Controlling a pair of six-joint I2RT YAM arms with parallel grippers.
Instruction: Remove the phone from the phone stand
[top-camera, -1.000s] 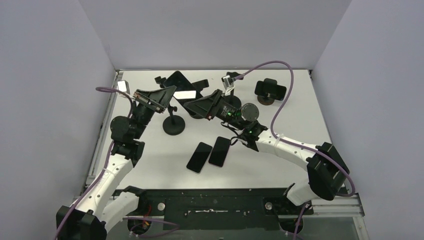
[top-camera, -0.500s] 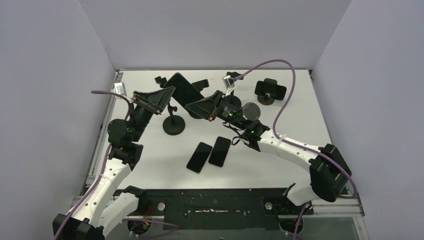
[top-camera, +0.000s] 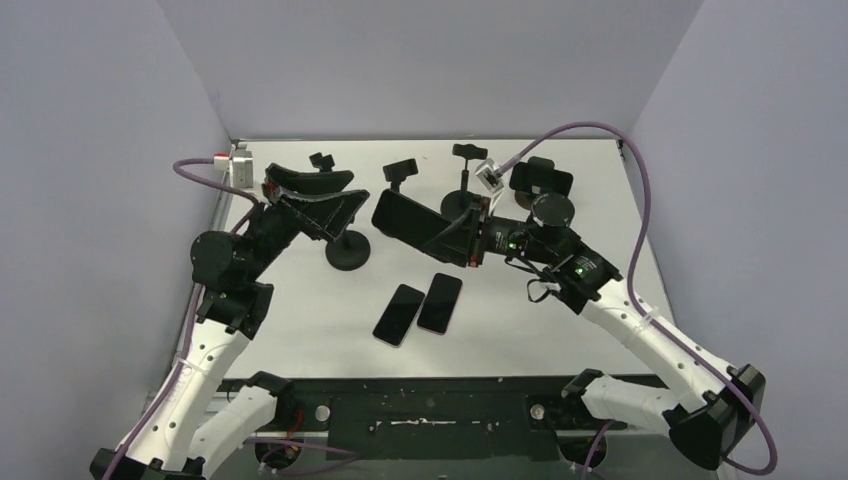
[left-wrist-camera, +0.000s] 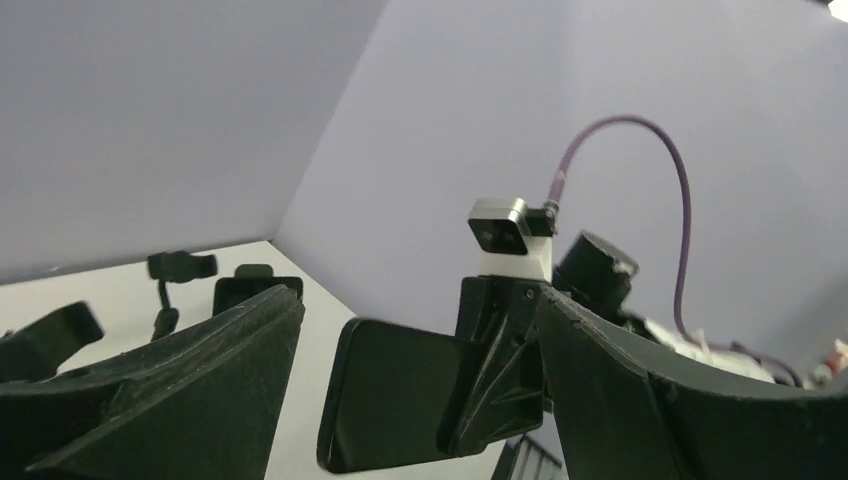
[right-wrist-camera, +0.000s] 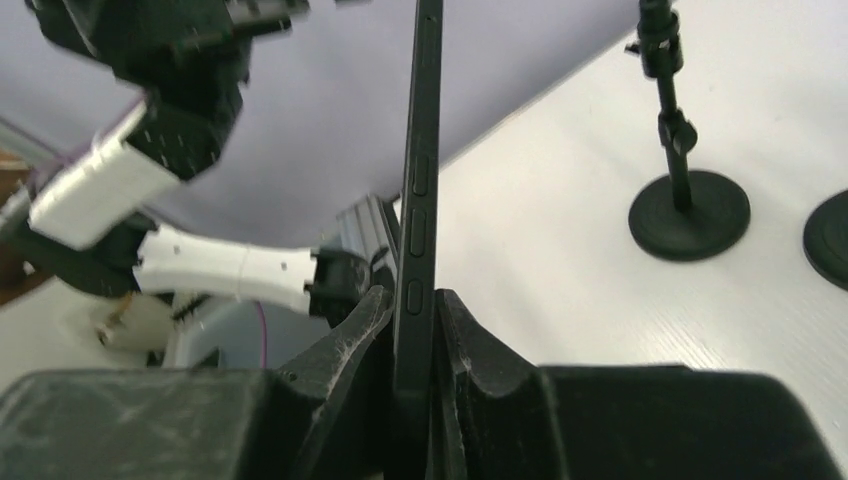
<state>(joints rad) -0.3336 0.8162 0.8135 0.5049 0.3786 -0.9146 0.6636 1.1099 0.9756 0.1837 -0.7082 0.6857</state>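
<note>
Phone (top-camera: 405, 218): held above desk (top-camera: 590, 190), apart from phone stand (top-camera: 347, 252), long axis left-right, free end pointing left | Right hand (top-camera: 458, 238): clamped on phone's right end | Left hand (top-camera: 325, 200): spread wide, holding nothing

One high overview and two close wrist views that face each other.
The top camera sits above and behind the arm bases, looking down and forward over the whole worktop (top-camera: 600, 300) to the back wall. The left wrist camera looks out low between the fingers of the left pincer (left-wrist-camera: 420, 305), facing the right arm at close range. The right wrist camera looks along the right pincer (right-wrist-camera: 415, 295), edge-on to the phone (right-wrist-camera: 421, 150), back toward the left arm (right-wrist-camera: 225, 268). All three views share that phone.
</note>
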